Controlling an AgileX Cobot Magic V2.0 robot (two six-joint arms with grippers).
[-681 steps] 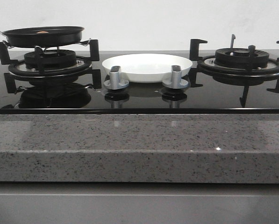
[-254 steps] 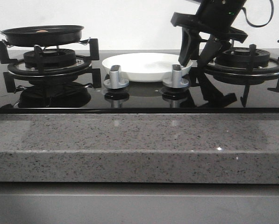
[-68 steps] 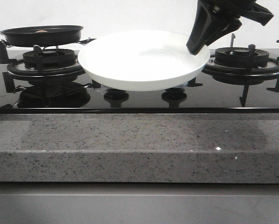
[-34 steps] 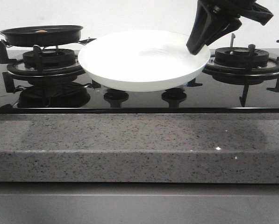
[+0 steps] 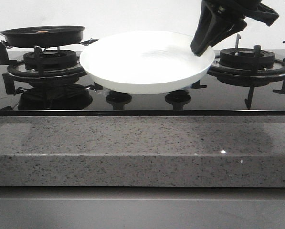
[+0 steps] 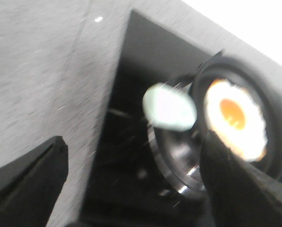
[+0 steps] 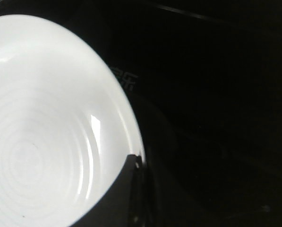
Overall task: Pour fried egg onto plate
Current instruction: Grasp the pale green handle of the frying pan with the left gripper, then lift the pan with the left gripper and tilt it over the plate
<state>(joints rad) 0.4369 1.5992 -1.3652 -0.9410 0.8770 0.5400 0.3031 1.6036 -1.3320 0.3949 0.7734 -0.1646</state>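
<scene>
No legible text, labels, brands or nos. anywhere, all views, except faint Chinese characters ending in 乐 on the dark hob, right wrist view

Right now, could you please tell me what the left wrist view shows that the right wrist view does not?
Only the left wrist view shows the small fried egg with its orange yolk lying in the round black frying pan, the pan's pale green handle, and the open left gripper. Only the right wrist view shows the wide glossy white plate, with a finger of the right gripper on its rim. Both share the dark glass hob.
</scene>
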